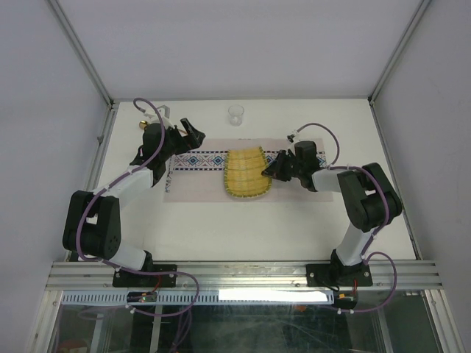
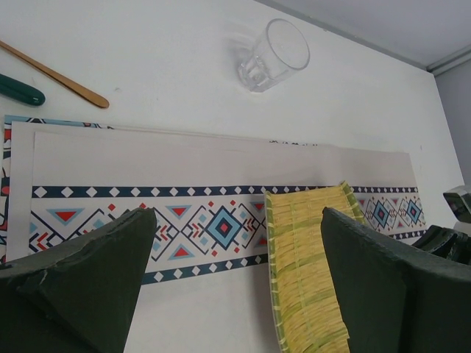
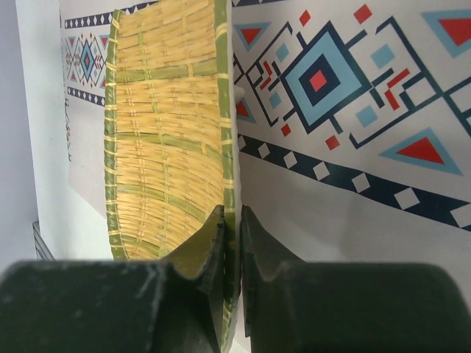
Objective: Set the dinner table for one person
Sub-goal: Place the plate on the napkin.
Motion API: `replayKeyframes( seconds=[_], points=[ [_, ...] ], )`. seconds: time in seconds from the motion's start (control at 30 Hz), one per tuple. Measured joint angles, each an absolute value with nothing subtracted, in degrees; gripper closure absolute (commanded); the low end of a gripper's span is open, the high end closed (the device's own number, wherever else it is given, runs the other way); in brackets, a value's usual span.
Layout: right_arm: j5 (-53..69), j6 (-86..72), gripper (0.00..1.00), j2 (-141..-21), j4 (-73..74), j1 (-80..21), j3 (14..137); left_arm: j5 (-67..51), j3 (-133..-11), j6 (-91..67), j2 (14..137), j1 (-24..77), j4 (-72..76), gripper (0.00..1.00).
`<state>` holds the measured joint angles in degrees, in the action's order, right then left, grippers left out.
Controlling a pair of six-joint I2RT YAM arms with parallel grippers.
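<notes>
The white dinner table point(image 1: 243, 228) carries a long pale placemat point(image 1: 191, 180) with a blue-red patterned band. A woven yellow-green bamboo tray point(image 1: 245, 173) lies on the middle of the mat. My right gripper point(image 1: 274, 170) is shut on the tray's right rim; the right wrist view shows the jaws point(image 3: 232, 220) pinching the green edge of the tray point(image 3: 165, 147). My left gripper point(image 1: 188, 132) is open and empty above the mat's left part. In the left wrist view it point(image 2: 237, 220) hovers over the mat point(image 2: 184, 158), left of the tray point(image 2: 305, 272).
A clear glass point(image 1: 235, 115) stands on the table behind the mat, also in the left wrist view point(image 2: 272, 55). A wooden utensil point(image 2: 55, 73) and a green-handled one point(image 2: 20, 90) lie on the table at the mat's far left. Walls enclose the table.
</notes>
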<state>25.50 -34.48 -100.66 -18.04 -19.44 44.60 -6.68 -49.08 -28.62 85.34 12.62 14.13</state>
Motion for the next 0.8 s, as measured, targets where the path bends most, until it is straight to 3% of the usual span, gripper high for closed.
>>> replayKeyframes(
  seconds=[0.8],
  points=[
    [18.20,-42.15,1.00,-100.25,-27.68,-20.56,39.18,-7.64,-47.99,-29.06,85.34,12.62,14.63,0.01]
  ],
)
